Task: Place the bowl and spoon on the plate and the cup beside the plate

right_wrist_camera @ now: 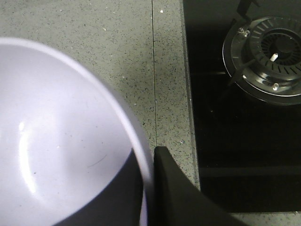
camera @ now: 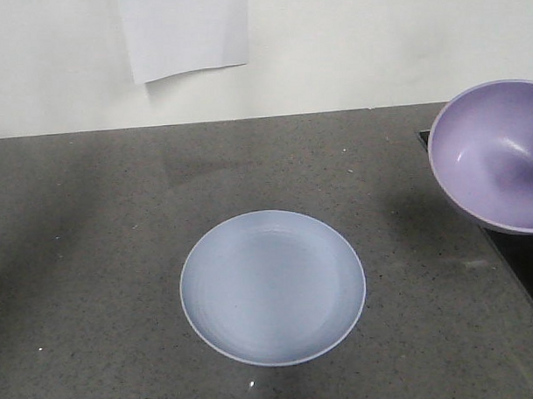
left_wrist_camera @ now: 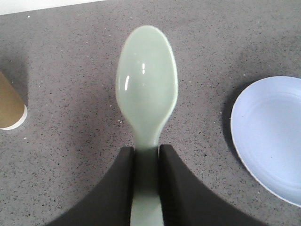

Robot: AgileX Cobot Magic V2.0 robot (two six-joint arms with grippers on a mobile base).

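Note:
The pale blue plate (camera: 272,287) lies flat on the grey counter; its edge also shows at the right of the left wrist view as plate (left_wrist_camera: 273,136). My left gripper (left_wrist_camera: 146,153) is shut on the handle of the mint-green spoon (left_wrist_camera: 146,89), whose scoop points away above the counter. The brown cup (left_wrist_camera: 10,110) stands at that view's left edge. The lavender bowl (camera: 497,156) hangs tilted at the front view's right edge. My right gripper (right_wrist_camera: 149,162) is shut on the bowl (right_wrist_camera: 56,141) rim, one finger inside, one outside.
A black glass hob with a gas burner (right_wrist_camera: 268,56) lies right of the bowl, and its dark edge (camera: 518,261) shows in the front view. A white sheet of paper (camera: 184,32) hangs on the wall behind the counter.

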